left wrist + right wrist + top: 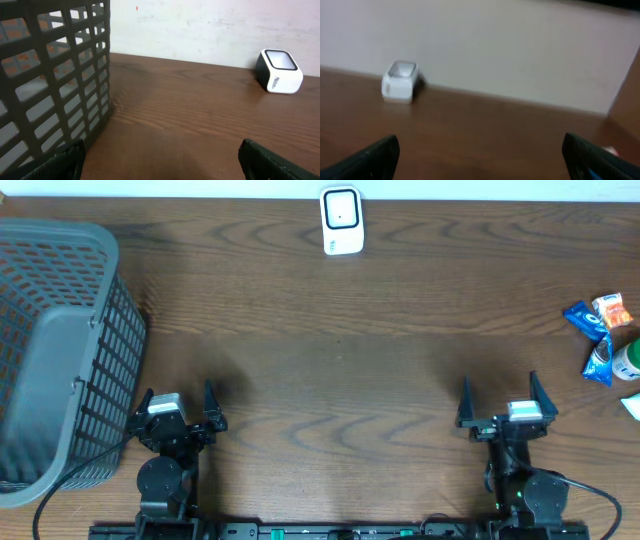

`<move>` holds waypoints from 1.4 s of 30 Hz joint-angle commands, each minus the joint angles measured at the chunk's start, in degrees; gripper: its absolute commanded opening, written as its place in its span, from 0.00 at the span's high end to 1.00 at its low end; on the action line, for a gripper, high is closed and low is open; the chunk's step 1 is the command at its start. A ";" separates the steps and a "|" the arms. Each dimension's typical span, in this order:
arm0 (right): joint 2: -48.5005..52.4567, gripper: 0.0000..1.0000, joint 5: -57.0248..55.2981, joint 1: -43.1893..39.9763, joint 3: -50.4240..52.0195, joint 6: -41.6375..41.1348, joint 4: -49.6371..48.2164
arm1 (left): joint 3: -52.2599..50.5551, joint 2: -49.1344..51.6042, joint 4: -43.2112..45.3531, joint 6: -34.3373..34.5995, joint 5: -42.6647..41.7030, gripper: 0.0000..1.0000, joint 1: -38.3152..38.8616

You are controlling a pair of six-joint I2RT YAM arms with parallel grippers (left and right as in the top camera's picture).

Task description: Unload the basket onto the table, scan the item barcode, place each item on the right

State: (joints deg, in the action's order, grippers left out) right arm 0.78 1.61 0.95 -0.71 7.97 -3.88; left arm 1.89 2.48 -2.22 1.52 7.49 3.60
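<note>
Both tools wide open, empty

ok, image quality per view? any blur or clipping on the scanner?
Overhead: sharp, even light; scanner face slightly washed out, snack packets cut by the right edge. Left wrist: crisp on scanner, with basket mesh filling the left. Right wrist: soft throughout, scanner blurred, no label readable.
</note>
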 commanded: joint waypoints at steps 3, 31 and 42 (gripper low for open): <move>-0.48 0.01 -1.29 -1.73 0.37 -0.70 8.59 | -1.66 0.00 -0.98 0.11 0.90 0.02 0.22; -0.46 0.01 -1.09 -5.03 0.37 -0.61 8.22 | -1.66 0.00 -0.98 0.11 0.92 0.02 0.22; -0.46 0.01 -1.09 -5.03 0.37 -0.63 8.22 | -1.66 0.00 -0.98 0.11 0.92 0.02 0.22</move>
State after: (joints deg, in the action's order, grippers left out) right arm 0.71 0.64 -3.75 -0.40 7.97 4.08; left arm 1.89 2.52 -2.22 1.52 7.49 3.60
